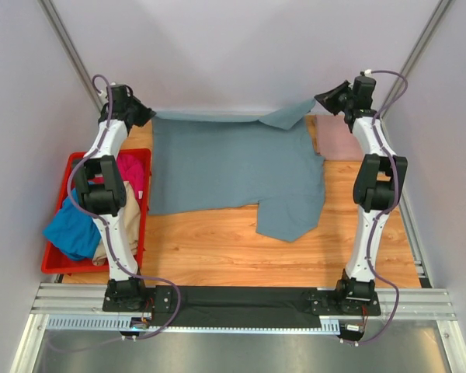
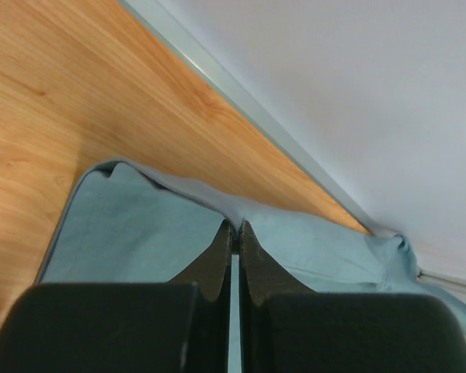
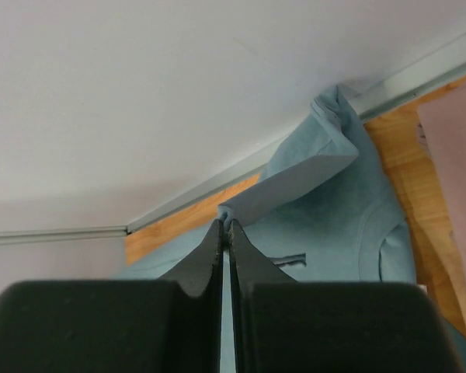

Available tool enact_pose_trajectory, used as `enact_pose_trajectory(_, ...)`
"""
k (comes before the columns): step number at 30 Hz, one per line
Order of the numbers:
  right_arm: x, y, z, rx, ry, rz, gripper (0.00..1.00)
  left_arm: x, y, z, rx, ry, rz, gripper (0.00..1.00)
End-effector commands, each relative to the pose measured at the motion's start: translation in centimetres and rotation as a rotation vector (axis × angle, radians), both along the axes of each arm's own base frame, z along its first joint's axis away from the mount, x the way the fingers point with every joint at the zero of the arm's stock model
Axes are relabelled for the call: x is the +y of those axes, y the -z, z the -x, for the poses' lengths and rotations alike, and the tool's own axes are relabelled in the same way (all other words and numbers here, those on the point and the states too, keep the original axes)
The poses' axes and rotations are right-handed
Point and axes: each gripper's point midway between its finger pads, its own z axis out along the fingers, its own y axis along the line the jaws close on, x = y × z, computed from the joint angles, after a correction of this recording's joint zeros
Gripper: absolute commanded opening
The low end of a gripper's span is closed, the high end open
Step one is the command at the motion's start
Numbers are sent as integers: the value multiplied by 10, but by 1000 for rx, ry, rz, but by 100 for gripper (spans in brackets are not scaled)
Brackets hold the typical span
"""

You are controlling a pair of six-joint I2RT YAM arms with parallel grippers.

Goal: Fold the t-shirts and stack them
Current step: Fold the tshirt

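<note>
Left gripper [image 2: 235,227] and right gripper [image 3: 227,225] pinch the grey-blue shirt [image 1: 225,167], seemingly along one edge; draw evenly, with cloth between them sagging.

No text, label, brand or number can be read in any view. The grey-blue t-shirt [image 1: 233,167], the red bin [image 1: 66,267] and the wooden table [image 1: 217,249] show only plain surfaces.

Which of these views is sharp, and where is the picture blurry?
Top external: evenly lit, sharp across the large slate grey-blue cloth t-shirt. Left wrist: the black left end effector is blurred up close. Right wrist: the black right end effector is equally soft.
</note>
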Motion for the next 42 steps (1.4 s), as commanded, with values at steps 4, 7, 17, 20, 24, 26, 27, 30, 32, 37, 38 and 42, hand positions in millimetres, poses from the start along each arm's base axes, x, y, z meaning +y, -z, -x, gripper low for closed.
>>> enact_pose_trajectory(4, 8, -71, 35, -58, -48, -23, 0, 3, -9, 22, 20, 28, -29, 0)
enact_pose_trajectory(7, 9, -73, 48, -19, -44, -20, 0, 6, 2, 29, 73, 36, -61, 0)
enact_pose_trajectory(17, 10, -17, 101, 205, -69, 30, 0, 7, 24, 49, 192, 74, -109, 0)
enact_pose_trajectory(20, 10, 6, 116, 263, -81, 51, 0, 9, 36, 54, 235, 84, -128, 0)
enact_pose_trajectory(24, 6, 29, 131, 320, -76, 90, 0, 2, 53, 56, 285, 142, -154, 0)
enact_pose_trajectory(26, 3, 39, 138, 350, -71, 110, 0, -3, 58, 59, 305, 173, -187, 0)
enact_pose_trajectory(27, 2, 46, 142, 370, -71, 115, 0, -5, 60, 61, 312, 181, -199, 0)
enact_pose_trajectory(30, -1, 56, 151, 406, -69, 126, 0, -6, 67, 67, 346, 184, -221, 0)
enact_pose_trajectory(32, -4, 60, 155, 423, -63, 132, 0, -4, 73, 72, 376, 177, -220, 0)
enact_pose_trajectory(37, -7, 59, 153, 422, -74, 131, 0, -5, 84, 79, 410, 201, -229, 3)
enact_pose_trajectory(38, -7, 59, 154, 428, -83, 131, 1, -4, 84, 79, 412, 201, -235, 4)
enact_pose_trajectory(42, -1, 61, 155, 437, -109, 108, 4, 10, 82, 87, 462, 148, -314, 19)
